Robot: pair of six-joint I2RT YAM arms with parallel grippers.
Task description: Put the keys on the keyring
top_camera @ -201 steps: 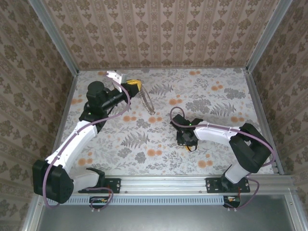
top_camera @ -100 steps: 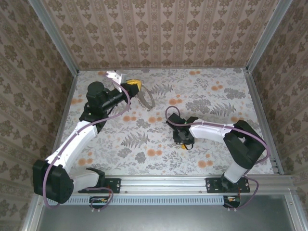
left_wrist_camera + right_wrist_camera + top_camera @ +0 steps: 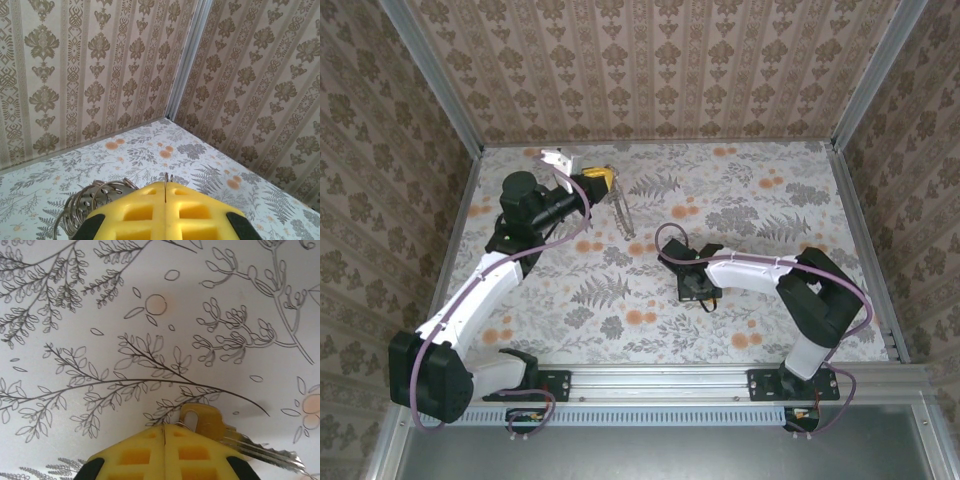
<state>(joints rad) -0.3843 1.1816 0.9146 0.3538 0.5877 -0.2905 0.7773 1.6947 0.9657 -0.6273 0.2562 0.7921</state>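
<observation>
the left gripper (image 3: 599, 180), with yellow padded fingertips, is raised over the far left part of the floral-printed table (image 3: 620, 295), close to the damask-papered back wall (image 3: 650, 70). its jaws are pressed together on the keyring (image 3: 624, 212), a large thin round hoop of dull metal that appears nearly edge-on from above and slants down from the fingertips toward the middle of the table. in the left wrist view the left gripper (image 3: 165, 194) has its two pads closed flat against each other, with a thin sliver of the keyring (image 3: 165, 179) standing up out of the seam between them. a coil of thin metal wire loops (image 3: 95, 199) sits just left of the pads; whether it belongs to the hoop i cannot tell.

the right gripper (image 3: 704, 297) points down at the table near its middle, well apart from the keyring. in the right wrist view the right gripper (image 3: 165, 434) has its pads pressed together with no gap. the key (image 3: 202, 421), small with a yellow-tan head pierced by a hole and a silvery shank running off to the right, lies on the table just beside the right-hand pad, its head peeking out past the tip. whether the pads pinch it i cannot tell.
</observation>
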